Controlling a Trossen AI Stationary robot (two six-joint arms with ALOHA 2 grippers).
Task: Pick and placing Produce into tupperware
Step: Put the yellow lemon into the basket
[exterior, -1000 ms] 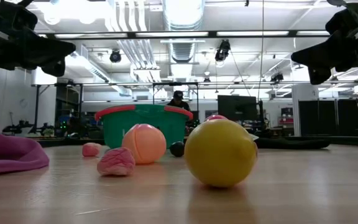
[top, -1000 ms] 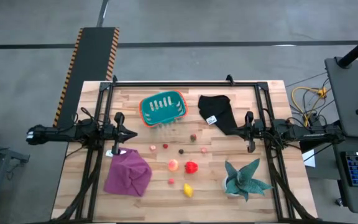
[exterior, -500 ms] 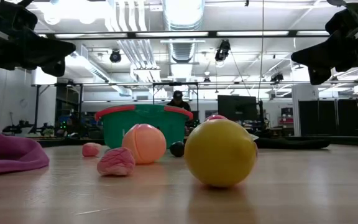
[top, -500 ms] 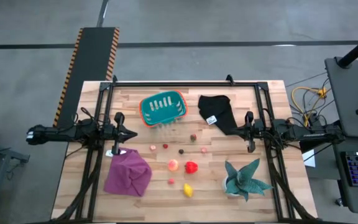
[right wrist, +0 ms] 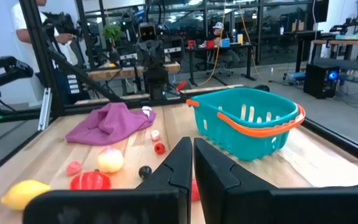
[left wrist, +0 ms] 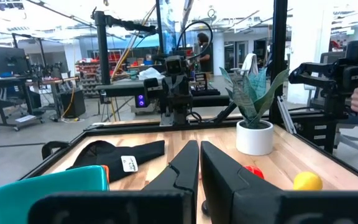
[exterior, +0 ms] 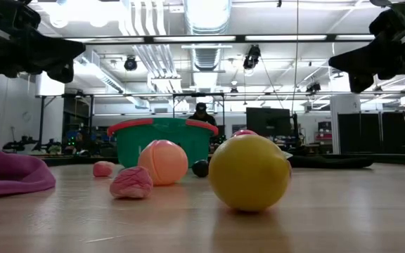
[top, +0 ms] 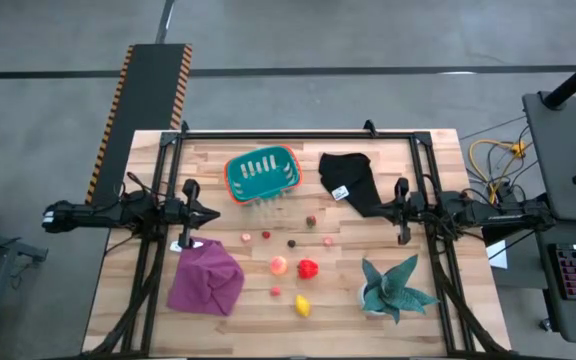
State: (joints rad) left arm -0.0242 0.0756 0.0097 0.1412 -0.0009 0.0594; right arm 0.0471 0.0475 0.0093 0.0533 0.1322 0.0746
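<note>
Left hand (top: 213, 213) shut, right hand (top: 381, 210) shut, one tupperware (top: 262, 173), nine produce (top: 308, 268)

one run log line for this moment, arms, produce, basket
left pincer: shut, idle at table's left | right pincer: shut, idle at right | produce: loose on table | tupperware: empty, nothing placed yet

Colours only: tupperware (top: 262, 172) is teal-green w/ pale slotted ribs on the bottom and an orange rim/handle. Cloths – one purple (top: 206, 279), one black (top: 354, 183) w/ a small white tag. Produce: yellow piece (top: 302, 306), red one (top: 308, 268), peachy orange-pink one (top: 279, 265), tiny dark brown one (top: 292, 243), small pink bit (top: 246, 238). Plant (top: 396, 286) has teal spiky leaves in a white pot. Table (top: 438, 200) is light wood planks – arms and frame are black.
</note>
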